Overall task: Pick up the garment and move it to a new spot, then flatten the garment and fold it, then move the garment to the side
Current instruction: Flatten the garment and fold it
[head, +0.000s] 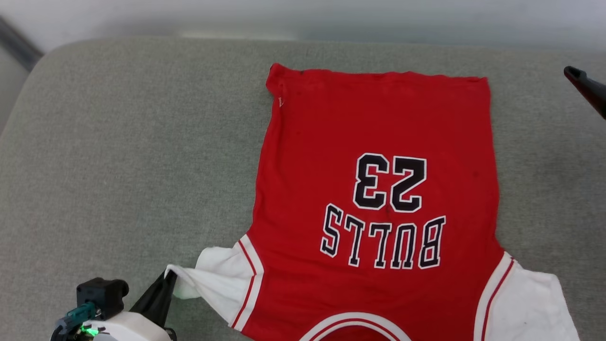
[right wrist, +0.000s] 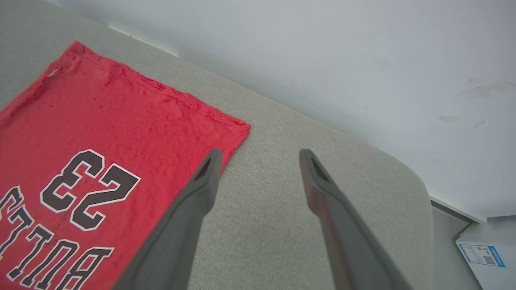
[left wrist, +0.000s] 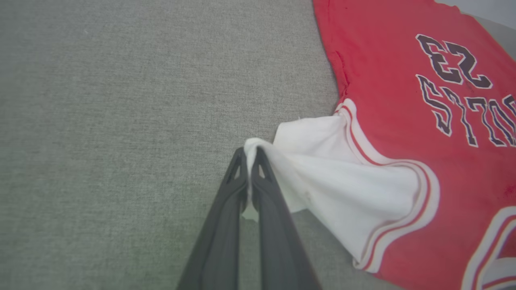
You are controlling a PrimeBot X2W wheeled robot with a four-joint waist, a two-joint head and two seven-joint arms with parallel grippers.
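My left gripper (left wrist: 250, 155) has its jaws pinched together on the white sleeve (left wrist: 322, 169) of the garment (head: 378, 142). My right gripper (right wrist: 260, 157) has its jaws wide apart, just beside the far hem corner. Broad grey cushion (head: 118, 166) lies open to the left. A pale wall (right wrist: 322, 60) backs the far edge. The garment lies spread out, lettering up.

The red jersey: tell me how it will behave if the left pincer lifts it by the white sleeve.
Probably floppy: the sleeve bunches into folds where the left pincer pinches it, so the red jersey would likely hang and crumple. Likely light, since the thin cloth lies flat. It may drag rather than slide freely on the textured grey cushion.
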